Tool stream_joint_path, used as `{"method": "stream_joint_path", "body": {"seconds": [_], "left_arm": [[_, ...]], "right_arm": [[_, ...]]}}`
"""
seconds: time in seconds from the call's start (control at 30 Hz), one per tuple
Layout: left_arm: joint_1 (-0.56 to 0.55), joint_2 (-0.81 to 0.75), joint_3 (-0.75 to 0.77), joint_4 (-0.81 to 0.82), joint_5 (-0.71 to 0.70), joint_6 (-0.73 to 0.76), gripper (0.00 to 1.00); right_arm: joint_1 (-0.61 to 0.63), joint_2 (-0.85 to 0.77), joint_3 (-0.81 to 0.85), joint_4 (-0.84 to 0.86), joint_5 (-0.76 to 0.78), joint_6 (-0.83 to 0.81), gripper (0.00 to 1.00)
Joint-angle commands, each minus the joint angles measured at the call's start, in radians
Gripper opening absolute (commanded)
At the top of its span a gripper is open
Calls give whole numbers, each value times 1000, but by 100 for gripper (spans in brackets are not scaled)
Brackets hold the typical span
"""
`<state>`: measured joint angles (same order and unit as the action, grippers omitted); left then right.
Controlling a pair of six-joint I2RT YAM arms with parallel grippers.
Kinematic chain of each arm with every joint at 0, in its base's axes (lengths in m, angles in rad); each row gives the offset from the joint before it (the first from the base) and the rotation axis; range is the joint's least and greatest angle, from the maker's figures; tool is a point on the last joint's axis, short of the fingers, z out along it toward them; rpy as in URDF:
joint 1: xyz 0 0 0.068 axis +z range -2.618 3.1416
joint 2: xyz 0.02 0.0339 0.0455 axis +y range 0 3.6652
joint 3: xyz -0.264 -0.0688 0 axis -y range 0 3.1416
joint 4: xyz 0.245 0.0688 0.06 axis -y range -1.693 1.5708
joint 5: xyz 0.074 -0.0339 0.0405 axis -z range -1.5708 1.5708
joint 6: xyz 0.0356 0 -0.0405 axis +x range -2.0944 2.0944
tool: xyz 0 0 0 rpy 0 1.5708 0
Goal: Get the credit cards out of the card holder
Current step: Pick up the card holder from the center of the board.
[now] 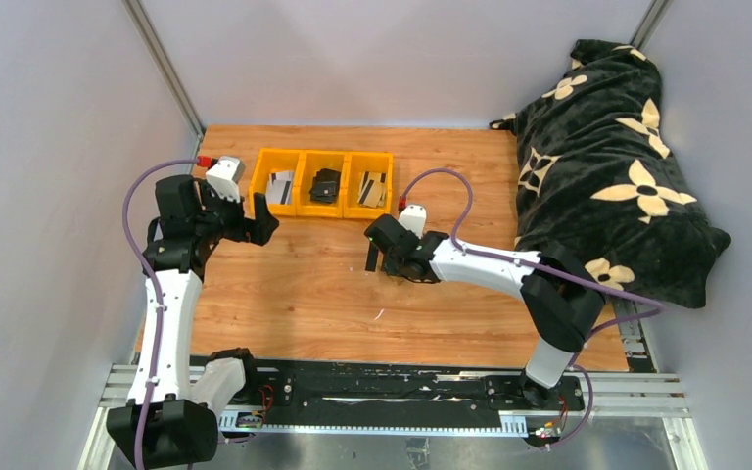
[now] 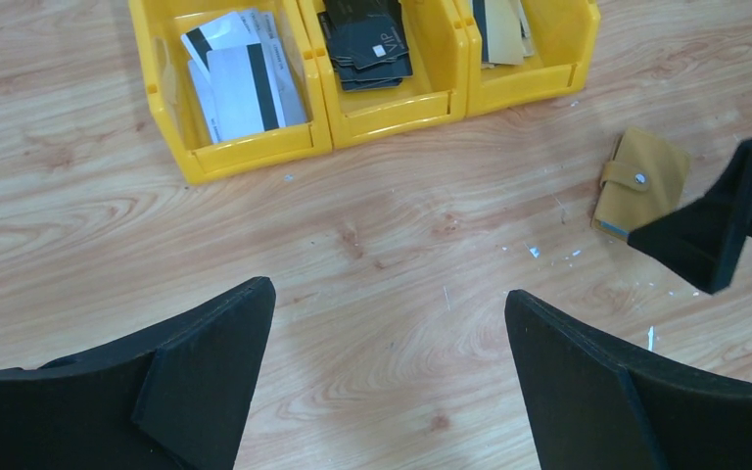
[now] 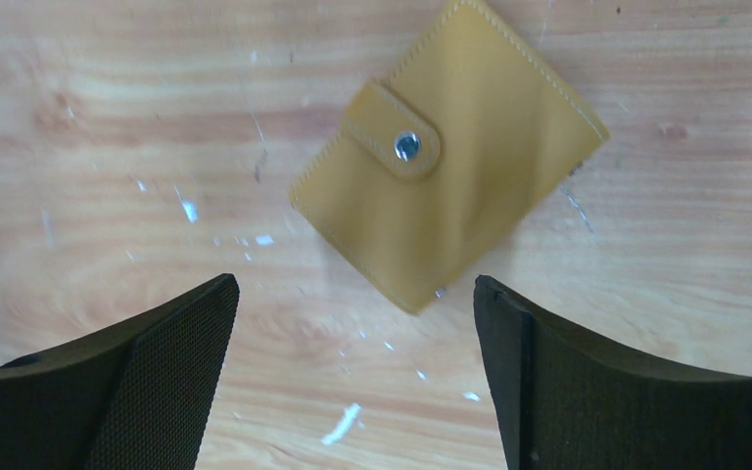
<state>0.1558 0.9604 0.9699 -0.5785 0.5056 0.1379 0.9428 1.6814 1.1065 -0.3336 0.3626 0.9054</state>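
Right wrist view: the mustard-yellow card holder (image 3: 450, 157) lies flat on the wooden table (image 3: 108, 147), upper centre of the frame, turned at an angle. Its snap tab (image 3: 377, 122) is fastened, and a blue card edge shows at one end in the left wrist view. Your right gripper (image 3: 352, 289) hovers over it with fingers spread wide and nothing between them; the holder's lowest corner sits just above the gap.

Left wrist view: your left gripper (image 2: 387, 294) hangs equally wide and empty at lower centre, with the holder well off at the right edge. Three yellow bins (image 2: 255, 152) line the top. They hold white striped cards (image 2: 240, 83), black cards (image 2: 367, 49) and tan cards (image 2: 504, 24).

The step in hand looks like securing the closed holder so the snap can be undone. Turn the right wrist until the fingers square up with the holder's long edges, then come down and close gently on the body, clear of the tab. A corner grip will likely make it pivot or skid on the smooth wood. Bring the left gripper across to lift the tab.
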Motion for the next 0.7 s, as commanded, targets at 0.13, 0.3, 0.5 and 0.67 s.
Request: {"method": "stream_joint_path", "body": {"seconds": [0.13,0.3,0.5,0.67], "left_arm": [[7,-42,5,-13,13,11,100],[7,-54,10,-18,11,22,100],[6,-53,15,-11,32,-6,100],[7,-56,17,-2,42,-23,100]], "right_arm": [[-25,133,122,-70,184,218,90],[-28,185,179,-185,249,207,90],[-59,186,100,-214,256,209,90],[-99,197,29,-155,155,174,90]]}}
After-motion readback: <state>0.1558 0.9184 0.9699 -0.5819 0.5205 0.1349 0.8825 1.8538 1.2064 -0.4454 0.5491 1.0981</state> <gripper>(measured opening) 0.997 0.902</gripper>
